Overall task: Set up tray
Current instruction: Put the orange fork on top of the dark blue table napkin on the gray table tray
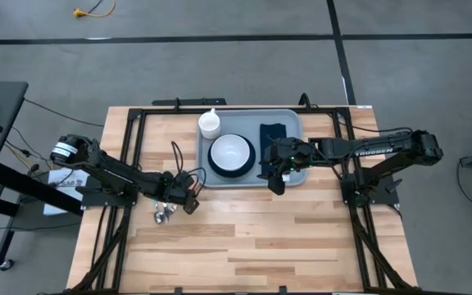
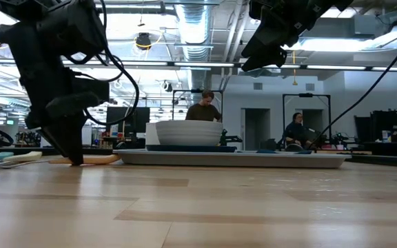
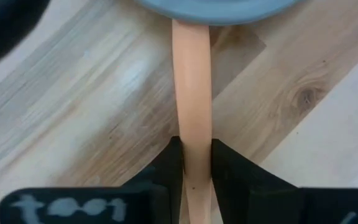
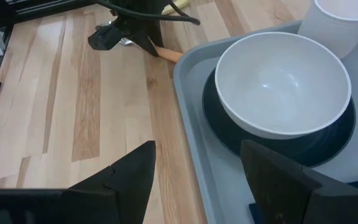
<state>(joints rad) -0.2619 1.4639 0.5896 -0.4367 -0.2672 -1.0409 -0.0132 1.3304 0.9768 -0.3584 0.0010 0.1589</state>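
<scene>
Beside the tray [image 1: 293,119] on my worktop [image 1: 244,238], my left gripper [image 3: 194,163] has its jaws pinching a peach-coloured utensil handle [image 3: 191,81] — low, likely to lift it aboard. My right gripper [image 4: 194,171] hovers over the tray's near edge, jaws spread — holding nothing.

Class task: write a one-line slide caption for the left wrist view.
Left gripper closing on a peach-coloured handle that lies on the wooden table and reaches to the tray rim.

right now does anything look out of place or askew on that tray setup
Only the utensils: several lie off the tray on the wood, a peach-coloured handle with one end tucked under its rim, the left gripper closing around it. Bowl, plate and cup sit neatly.
</scene>
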